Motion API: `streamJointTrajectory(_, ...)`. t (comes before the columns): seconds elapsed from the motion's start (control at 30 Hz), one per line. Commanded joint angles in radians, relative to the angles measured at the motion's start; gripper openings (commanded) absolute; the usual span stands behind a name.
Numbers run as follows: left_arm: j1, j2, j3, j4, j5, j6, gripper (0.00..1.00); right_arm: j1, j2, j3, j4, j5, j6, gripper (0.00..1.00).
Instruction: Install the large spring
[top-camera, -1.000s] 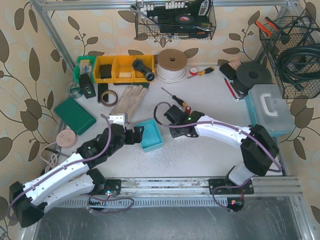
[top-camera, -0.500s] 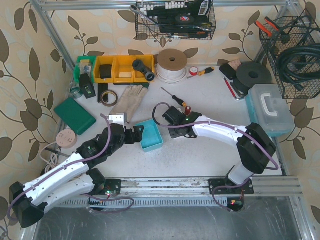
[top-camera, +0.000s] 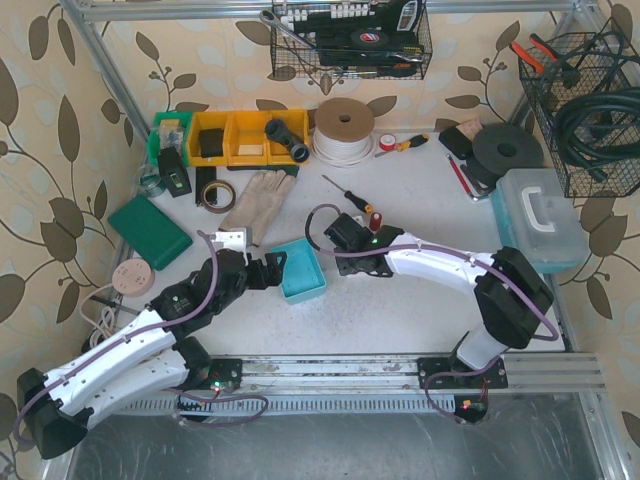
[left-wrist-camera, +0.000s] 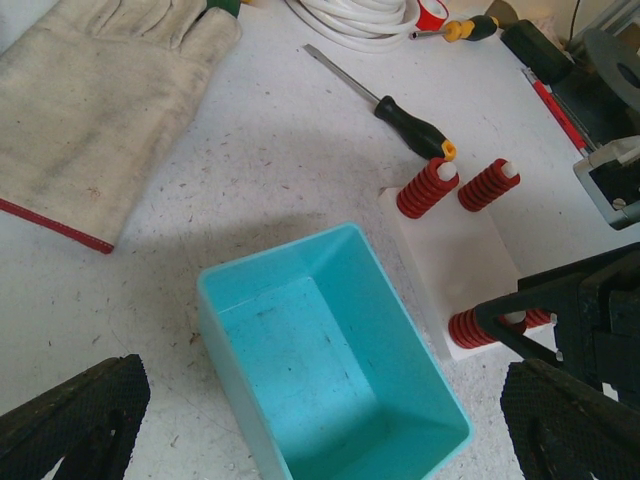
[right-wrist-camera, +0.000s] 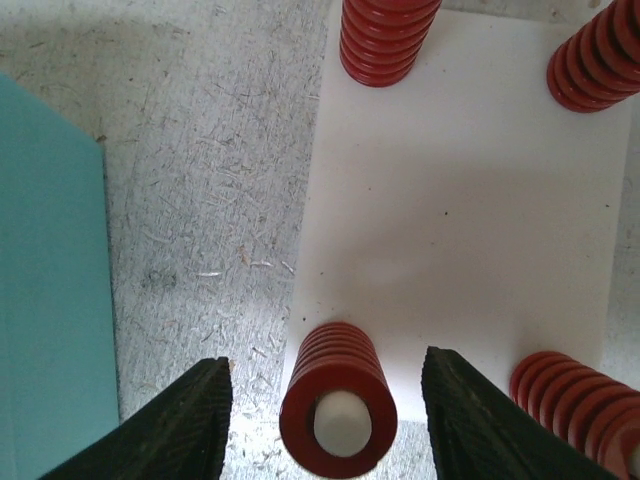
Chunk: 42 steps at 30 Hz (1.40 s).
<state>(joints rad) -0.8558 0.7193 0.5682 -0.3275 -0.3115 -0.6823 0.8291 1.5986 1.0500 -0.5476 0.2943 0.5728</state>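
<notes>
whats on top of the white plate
Four red springs, one at each corner of the white plate. A white post shows inside the one between the right fingers; the two far ones' tops fall outside the right wrist view.

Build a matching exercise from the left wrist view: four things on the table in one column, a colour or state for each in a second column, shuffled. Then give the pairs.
Column one:
1. work glove
2. screwdriver
3. bin
4. base plate

Column two:
A. white, carries red springs at its corners
B. teal, open-topped, nothing inside
C. black handle with an orange end, lying beyond the plate
D. beige cloth, lying flat

Pairs: 1-D, 2-C, 3-B, 4-A.
</notes>
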Motion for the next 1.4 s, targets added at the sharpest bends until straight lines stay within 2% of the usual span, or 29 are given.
streamJointTrajectory(0.0,0.014,-0.029,-0.006,0.023,0.000,0.003,0.98,0.021,-0.074,0.006,-0.041,0.067,0.017,0.54)
streamJointTrajectory(0.1,0.014,-0.041,-0.010,0.013,-0.004,-0.005,0.98,0.023,-0.153,0.006,-0.067,0.134,0.008,0.54)
streamJointTrajectory(0.17,0.014,-0.049,-0.005,-0.006,-0.005,-0.013,0.98,0.023,-0.214,-0.005,-0.082,0.201,-0.007,0.58)
streamJointTrajectory(0.3,0.014,-0.089,0.003,-0.044,-0.036,-0.038,0.98,0.008,-0.351,-0.073,-0.059,0.376,-0.067,0.73)
streamJointTrajectory(0.4,0.014,-0.132,-0.015,-0.011,-0.092,-0.066,0.98,-0.023,-0.492,-0.152,0.013,0.498,-0.133,0.93)
streamJointTrajectory(0.43,0.014,-0.143,-0.015,-0.009,-0.129,-0.056,0.98,-0.037,-0.537,-0.183,0.045,0.534,-0.156,0.99)
streamJointTrajectory(0.5,0.014,-0.160,0.021,-0.074,-0.234,-0.047,0.99,-0.057,-0.626,-0.261,0.133,0.617,-0.192,1.00)
streamJointTrajectory(0.63,0.014,-0.153,0.105,-0.142,-0.425,0.089,0.99,-0.071,-0.779,-0.525,0.547,0.849,-0.373,1.00)
streamJointTrajectory(0.67,0.014,-0.141,0.126,-0.155,-0.491,0.120,0.98,-0.095,-0.798,-0.572,0.606,0.890,-0.379,1.00)
streamJointTrajectory(0.8,0.015,-0.081,0.125,-0.145,-0.861,0.175,0.98,-0.260,-0.778,-0.629,0.563,0.848,-0.354,1.00)
streamJointTrajectory(0.87,0.036,-0.064,0.062,0.011,-0.940,0.316,0.98,-0.301,-0.760,-0.692,0.682,0.847,-0.409,1.00)
streamJointTrajectory(0.93,0.089,-0.047,-0.024,0.243,-0.861,0.559,0.98,-0.335,-0.754,-0.750,0.819,0.790,-0.488,1.00)
streamJointTrajectory(1.0,0.167,-0.024,-0.097,0.367,-0.779,0.658,0.98,-0.377,-0.727,-0.789,0.913,0.731,-0.515,1.00)
streamJointTrajectory(1.13,0.366,0.052,-0.168,0.437,-0.686,0.600,0.99,-0.451,-0.622,-0.844,1.084,0.638,-0.517,1.00)
streamJointTrajectory(1.27,0.488,0.158,-0.251,0.646,-0.630,0.619,0.99,-0.503,-0.518,-0.881,1.293,0.563,-0.608,1.00)
streamJointTrajectory(1.37,0.577,0.264,-0.231,0.707,-0.599,0.599,0.98,-0.526,-0.449,-0.876,1.398,0.513,-0.655,1.00)
